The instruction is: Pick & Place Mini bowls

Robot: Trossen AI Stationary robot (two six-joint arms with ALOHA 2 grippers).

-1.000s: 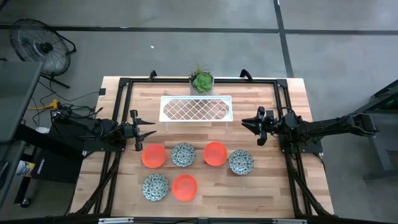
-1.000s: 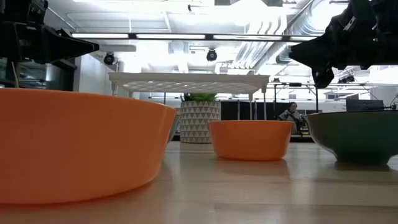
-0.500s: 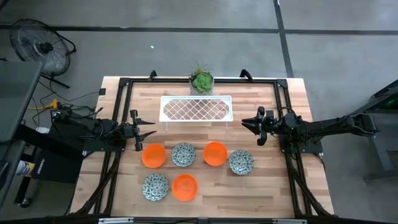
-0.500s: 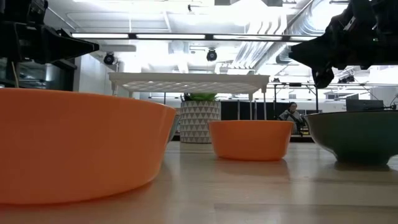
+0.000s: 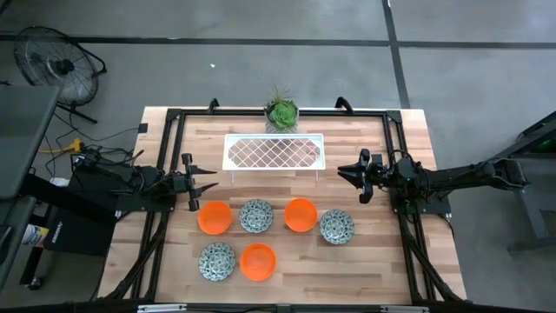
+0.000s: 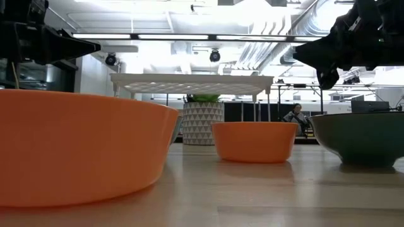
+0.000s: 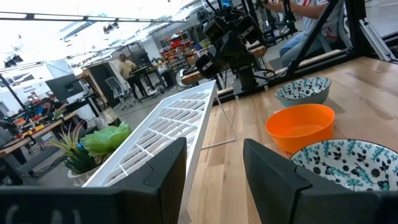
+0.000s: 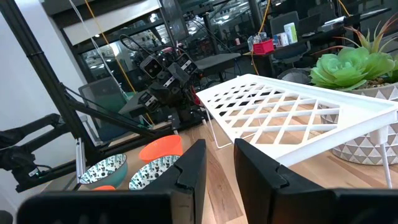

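The wooden desk (image 5: 165,269) carries everything. On its far half a white wire rack (image 5: 274,153) stands on thin legs, and just behind the rack, at the far edge, sits a small green potted plant (image 5: 281,112).

The two dark arms reach in from the sides. The left claw (image 5: 208,181) hangs above the desk beside the left end of the rack, its fingers spread with a clear gap and nothing between them. The right claw (image 5: 345,174) hangs by the right end of the rack, its fingers parted by a narrower gap, also holding nothing.

Six mini bowls lie on the near half of the desk, in front of the rack. The back row, from the left, is an orange bowl (image 5: 215,217), a speckled bowl (image 5: 256,216), a second orange bowl (image 5: 301,215) and a second speckled bowl (image 5: 336,227). Nearer the front edge a third speckled bowl (image 5: 217,261) lies just beside a third orange bowl (image 5: 258,262). All stand upright, and neither claw touches any.
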